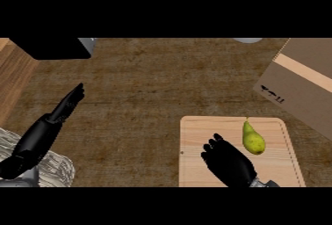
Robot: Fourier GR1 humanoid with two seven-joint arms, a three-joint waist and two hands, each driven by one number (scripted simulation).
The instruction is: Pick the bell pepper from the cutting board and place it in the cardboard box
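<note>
A yellow-green, pear-shaped fruit with a thin stem (253, 138) lies on the light wooden cutting board (279, 151) at the lower right; no bell pepper shape shows. My right hand (227, 159) hovers over the board just left of the fruit, fingers relaxed and pointing up the view, apart from it. The cardboard box (301, 83) with a tape stripe sits at the upper right, beyond the board. Over the counter at the left, my left hand (68, 104) stays open with straight fingers, holding nothing.
A black object (52, 47) stands at the top left beside a wooden surface (13, 74). A pale round item (247, 40) peeks in at the top edge. Brown counter (156, 88) spreads between the hands and the box.
</note>
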